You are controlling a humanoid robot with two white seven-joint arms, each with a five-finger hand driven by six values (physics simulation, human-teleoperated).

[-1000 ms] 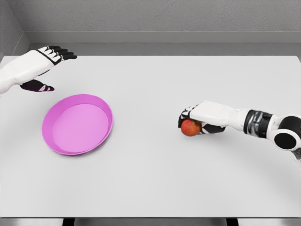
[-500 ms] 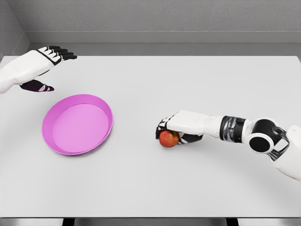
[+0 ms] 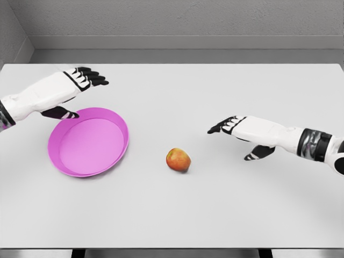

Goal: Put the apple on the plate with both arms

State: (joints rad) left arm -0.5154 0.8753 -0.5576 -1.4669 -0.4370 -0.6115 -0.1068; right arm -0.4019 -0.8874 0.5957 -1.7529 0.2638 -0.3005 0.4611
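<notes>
On the white table (image 3: 215, 209) there are two things: one plate and one apple. Two hands are over it, one from each side.

The left hand (image 3: 72, 88) comes in from the left edge, at the far left part of the table. Its fingers (image 3: 94, 78) are straight and spread, pointing to the right, and its thumb (image 3: 64, 113) hangs lower, just above the far left rim of the plate. The hand holds nothing.

The plate (image 3: 115, 115) is pink and round, with a raised rim. It lies on the left half of the table and nothing is in it.

The apple (image 3: 178, 160) is red and yellow. It lies on the bare table near the middle, to the right of the plate and apart from it. No hand touches it.

The right hand (image 3: 244, 134) comes in from the right edge. Its fingers (image 3: 221, 127) are stretched out and point to the left, and the thumb (image 3: 258, 152) is lowered. The hand is empty. It is to the right of the apple and a little farther back, with a clear gap between the fingertips and the fruit.
</notes>
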